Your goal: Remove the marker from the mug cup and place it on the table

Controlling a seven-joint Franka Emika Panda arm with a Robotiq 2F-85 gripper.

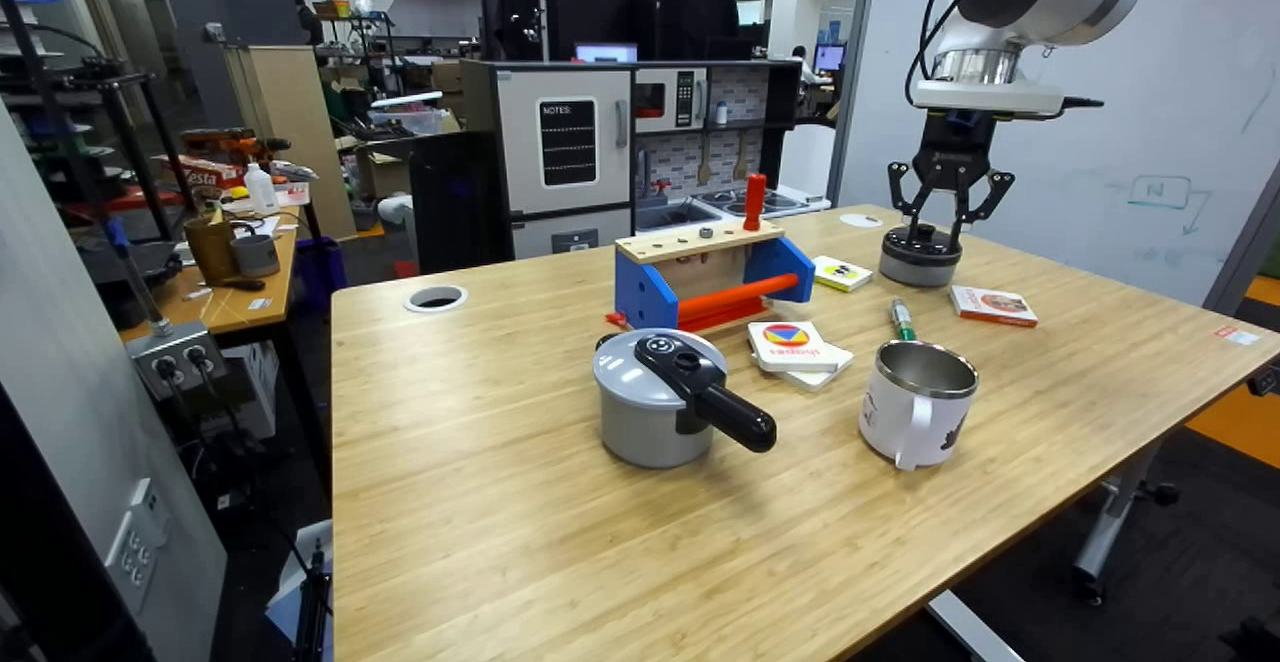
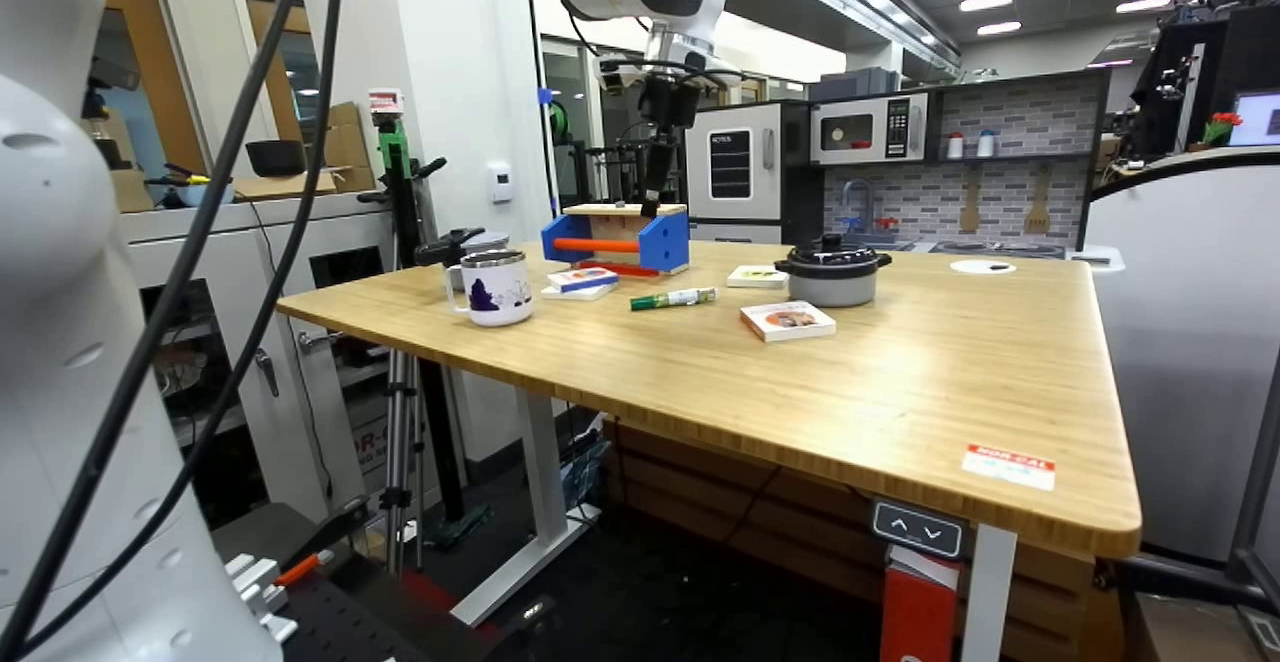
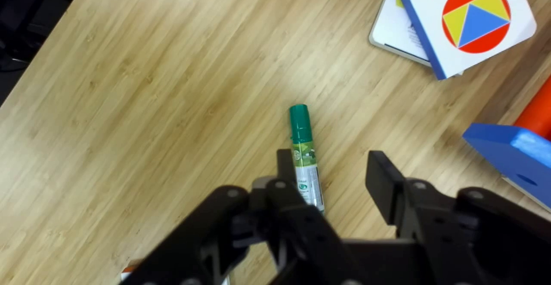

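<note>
marker point(image 3: 306, 158): it's lying flat on its side out on the table point(image 1: 480, 502), green cap point(image 3: 300, 123) end nearer the mug cup point(image 2: 497, 289) but not touching it. It's sitting between the shapes book point(image 3: 467, 22) and the orange-edged book point(image 2: 788, 322).
mug cup: it's standing upright, and nothing's poking out of the top in both exterior views. I'm not seeing all the way down inside though, fwiw.
tool point(image 3: 330, 164): it's hanging above the marker with its fingers point(image 3: 284, 162) partly open, holding nothing. In the wrist view one finger is covering a bit of the marker, but in an exterior view the tool point(image 2: 651, 206) is hovering well above it.
table: I'm thinking the job's basically done here. The marker is resting on it, outside the mug cup, so both halves are looking met.
arm point(image 1: 1040, 2): as for what's left, I'm not spotting anything for the marker itself. My guess is it's just needing to clear off without nudging anything.
</note>
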